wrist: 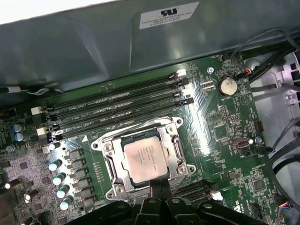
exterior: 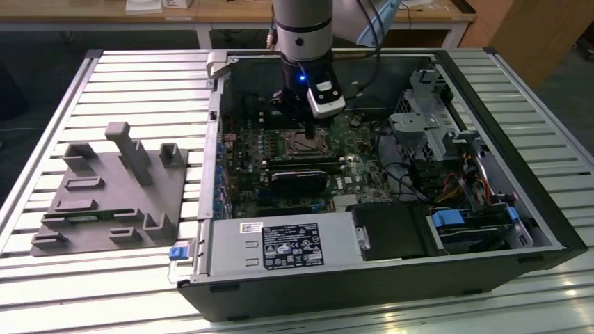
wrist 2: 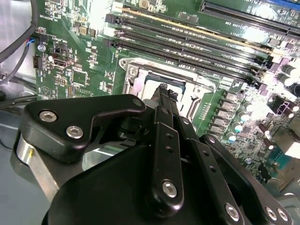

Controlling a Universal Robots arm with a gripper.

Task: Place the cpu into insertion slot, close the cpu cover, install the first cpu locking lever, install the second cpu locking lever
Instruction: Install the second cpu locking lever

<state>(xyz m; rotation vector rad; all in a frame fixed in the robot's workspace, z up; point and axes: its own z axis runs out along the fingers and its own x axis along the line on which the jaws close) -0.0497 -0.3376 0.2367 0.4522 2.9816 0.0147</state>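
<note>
Your claw [wrist 2: 165, 93] is pinched shut, nothing held, tips right at the edge of the insertion slot [wrist: 176, 149]. The cpu [wrist: 144, 160] sits in the slot, metal cover down around it, on the green motherboard [wrist: 220, 126].

Slatted metal worktable [exterior: 111, 83] — pale, brightly lit. Wooden bench [exterior: 232, 15] with white legs behind; wooden cabinet [exterior: 543, 35] at exterior view's right.
</note>
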